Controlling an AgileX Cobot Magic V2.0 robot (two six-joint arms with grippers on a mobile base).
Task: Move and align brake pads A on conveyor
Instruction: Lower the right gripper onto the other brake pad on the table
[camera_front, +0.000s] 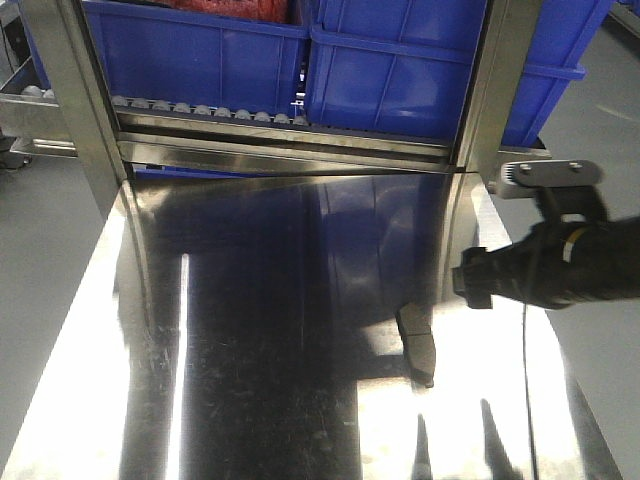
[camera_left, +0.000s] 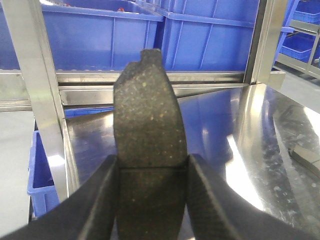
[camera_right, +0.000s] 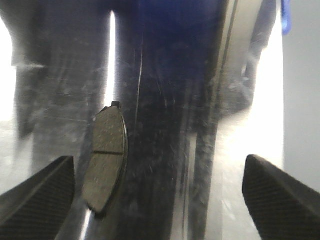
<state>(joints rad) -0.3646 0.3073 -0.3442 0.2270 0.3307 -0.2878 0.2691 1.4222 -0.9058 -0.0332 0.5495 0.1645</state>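
Note:
In the left wrist view, my left gripper (camera_left: 150, 200) is shut on a dark grey brake pad (camera_left: 149, 115), held upright above the steel table with its centre groove level with the fingertips. A second brake pad (camera_front: 417, 345) lies flat on the steel table (camera_front: 250, 400); it also shows in the right wrist view as the pad (camera_right: 106, 157). My right gripper (camera_right: 160, 200) hangs open above the table. The pad lies just inside its left finger (camera_right: 37, 200), and nothing is between the jaws. The right arm (camera_front: 540, 270) reaches in from the right. The conveyor is behind the table.
Blue plastic bins (camera_front: 400, 70) stand on a roller rack behind the table. Steel uprights (camera_front: 65, 90) flank the table's far end. A small blue crate (camera_left: 42, 175) sits on the floor left of the table. Grey floor lies on both sides.

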